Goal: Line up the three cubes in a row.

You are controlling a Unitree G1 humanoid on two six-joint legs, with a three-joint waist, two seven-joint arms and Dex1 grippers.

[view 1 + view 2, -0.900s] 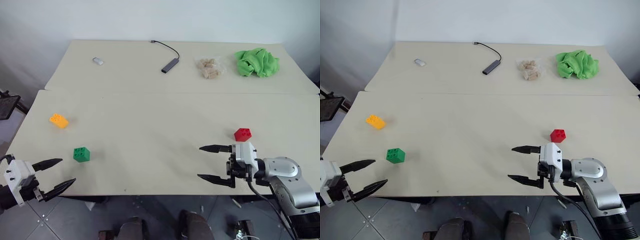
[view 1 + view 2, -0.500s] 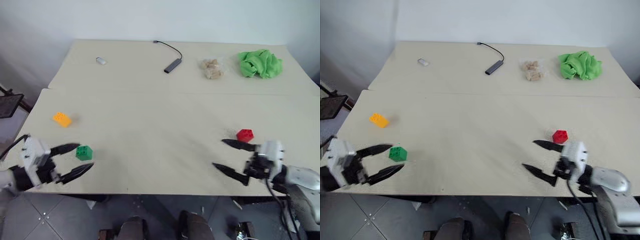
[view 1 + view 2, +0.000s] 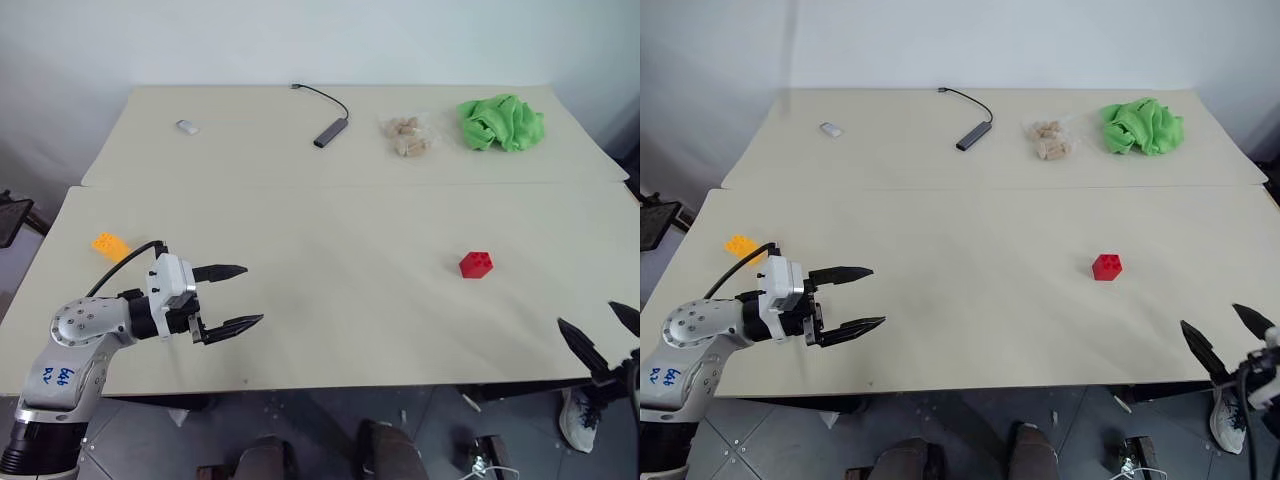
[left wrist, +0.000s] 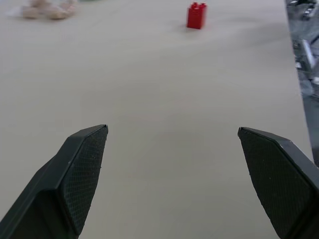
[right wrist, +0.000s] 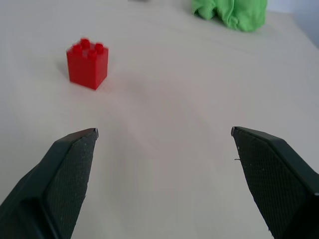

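head views: left gripper (image 3: 232,297) spread wide and empty over the table (image 3: 330,290), orange-yellow cube (image 3: 110,245) behind its arm, red cube (image 3: 475,264) well right; right gripper (image 3: 603,336) wide, its fingers over the table's near-right part. left wrist: fingers (image 4: 82,172) apart, red cube far ahead. right wrist: fingers (image 5: 70,174) apart, red cube near, green cloth (image 5: 232,11) beyond.

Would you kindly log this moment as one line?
left claw: open, empty | right claw: open, empty | red cube: untouched | orange-yellow cube: untouched

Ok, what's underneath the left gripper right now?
Under the fingers of the open left gripper, only bare table shows. The gripper's own body covers the tabletop directly beneath it, so anything lying there is hidden.
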